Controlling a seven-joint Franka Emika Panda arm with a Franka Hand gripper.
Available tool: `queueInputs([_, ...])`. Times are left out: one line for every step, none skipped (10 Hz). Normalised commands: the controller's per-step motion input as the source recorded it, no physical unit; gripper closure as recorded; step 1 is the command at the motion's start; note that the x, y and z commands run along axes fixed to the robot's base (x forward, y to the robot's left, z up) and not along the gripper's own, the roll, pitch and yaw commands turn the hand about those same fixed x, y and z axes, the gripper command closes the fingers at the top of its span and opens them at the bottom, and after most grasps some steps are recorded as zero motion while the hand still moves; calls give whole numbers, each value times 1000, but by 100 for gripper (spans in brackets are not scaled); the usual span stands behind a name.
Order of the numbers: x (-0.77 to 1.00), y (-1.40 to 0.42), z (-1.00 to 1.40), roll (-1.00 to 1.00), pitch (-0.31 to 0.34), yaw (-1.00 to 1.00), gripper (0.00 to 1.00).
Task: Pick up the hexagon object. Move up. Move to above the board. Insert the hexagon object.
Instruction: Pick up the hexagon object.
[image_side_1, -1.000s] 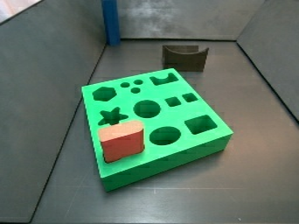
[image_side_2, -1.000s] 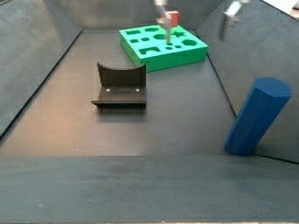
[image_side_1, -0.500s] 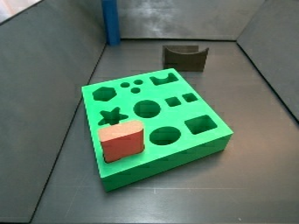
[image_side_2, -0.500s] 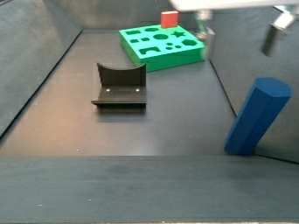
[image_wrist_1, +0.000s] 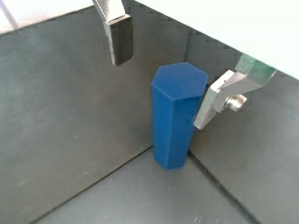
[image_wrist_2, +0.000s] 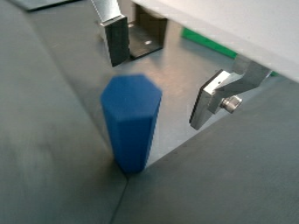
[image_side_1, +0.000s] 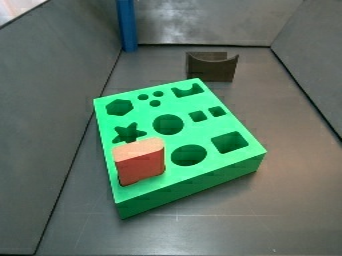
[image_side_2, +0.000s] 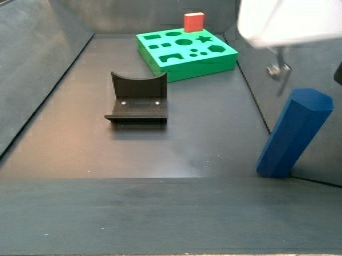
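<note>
- Since half a second ago the gripper (image_wrist_1: 170, 66) has travelled a short way to just over the hexagon object (image_wrist_1: 177, 114).
- Jaws spread wide, holding nothing, one finger (image_wrist_1: 118, 39) each side of the peg, apart from it.
- Picking-up step: next, descend and close.
- Peg stands upright at a worktop corner, well apart from the board.

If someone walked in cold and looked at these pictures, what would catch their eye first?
Probably the tall blue hexagon object, upright by the wall, with the open tool straddling it, not yet closed. Next, the bright green board mid-floor, a red block sitting on one corner of it. The dark arch piece lies apart.
</note>
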Motion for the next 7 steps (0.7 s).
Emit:
queueInputs([0, 366, 0, 39, 56, 754, 0])
queueInputs([0, 366, 0, 53, 106, 680, 0])
queueInputs([0, 274, -74, 50, 27, 643, 0])
queueInputs([-140, 0, -463, 147, -53, 700, 0])
queueInputs([-106, -134, -634, 203, -74, 829, 0])
queueInputs([-34, -77, -603, 169, -71, 786, 0])
queueInputs([0, 0, -429, 83, -49, 477, 0])
